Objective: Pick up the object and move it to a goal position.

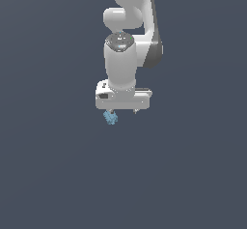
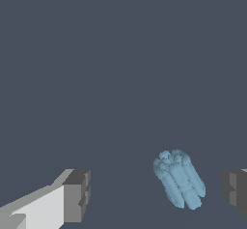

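Note:
The object point(image 1: 111, 119) is a small light-blue lumpy chunk lying on the dark grey floor. In the exterior view it sits just below the white gripper point(image 1: 123, 111), under the finger on that view's left. In the wrist view the object point(image 2: 179, 178) lies between the two dark fingertips, much closer to one fingertip point(image 2: 235, 190) than to the other point(image 2: 77, 195). The gripper point(image 2: 157, 194) is open and holds nothing. The fingers touch nothing that I can see.
The white Panda arm point(image 1: 126, 39) rises above the gripper in the exterior view. A plain dark grey floor point(image 1: 58, 165) surrounds the object on all sides. No goal marker shows in either view.

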Action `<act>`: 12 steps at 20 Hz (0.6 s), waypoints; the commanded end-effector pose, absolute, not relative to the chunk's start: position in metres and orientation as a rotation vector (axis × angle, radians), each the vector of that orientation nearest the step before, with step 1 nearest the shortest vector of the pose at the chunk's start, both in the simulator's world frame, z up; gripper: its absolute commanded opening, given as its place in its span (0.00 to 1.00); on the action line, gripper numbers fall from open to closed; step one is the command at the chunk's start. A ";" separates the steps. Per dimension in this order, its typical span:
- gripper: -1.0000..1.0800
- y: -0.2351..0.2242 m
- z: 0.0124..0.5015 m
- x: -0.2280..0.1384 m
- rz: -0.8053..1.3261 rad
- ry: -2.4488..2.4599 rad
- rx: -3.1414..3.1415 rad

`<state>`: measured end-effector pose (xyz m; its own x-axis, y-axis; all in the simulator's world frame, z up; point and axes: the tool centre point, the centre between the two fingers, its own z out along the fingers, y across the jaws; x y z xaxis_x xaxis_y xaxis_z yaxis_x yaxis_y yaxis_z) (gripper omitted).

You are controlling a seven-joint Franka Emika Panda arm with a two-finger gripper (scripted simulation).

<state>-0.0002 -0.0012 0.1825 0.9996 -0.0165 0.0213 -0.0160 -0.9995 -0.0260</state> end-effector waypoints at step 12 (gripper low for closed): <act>0.96 -0.025 0.192 -0.002 -0.034 0.118 -3.096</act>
<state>-0.0017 -0.0243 0.1922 0.9970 -0.0748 0.0213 -0.0738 -0.9964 -0.0423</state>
